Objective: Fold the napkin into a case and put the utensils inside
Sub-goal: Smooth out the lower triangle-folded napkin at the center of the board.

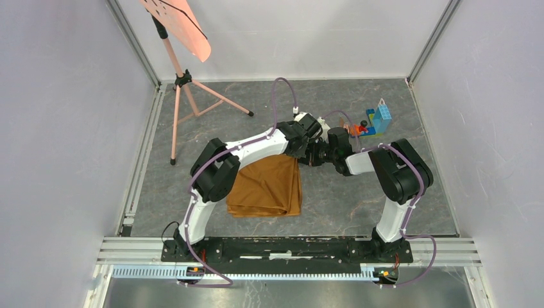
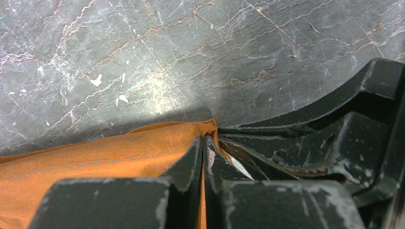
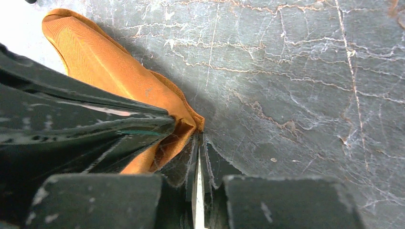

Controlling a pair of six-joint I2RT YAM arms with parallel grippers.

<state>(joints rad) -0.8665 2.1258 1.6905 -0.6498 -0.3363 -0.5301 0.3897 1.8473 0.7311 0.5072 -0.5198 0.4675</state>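
The grey marbled table [image 1: 359, 192] fills the floor of the booth. On it, a bit left of the middle, lies the napkin [image 1: 266, 186], a shiny orange-brown cloth folded over into a rough rectangle with layered edges along its near side. The left arm's white forearm [image 1: 256, 144] crosses over its far edge. At the back left stands a tripod stand [image 1: 186, 96] carrying a tilted salmon-pink sheet [image 1: 183, 22].

Both arms bend inward and meet at the napkin's far right corner. The left pincer [image 2: 204, 140] is pressed together with a strip of orange cloth caught between its fingers. The right pincer [image 3: 199, 138] comes in from the opposite side, its tips nipping the very point of that same corner, low over the table. The two pincers sit just beside each other.

A small pile of toy bricks [image 1: 377, 120] sits behind the right arm, well apart from the napkin.
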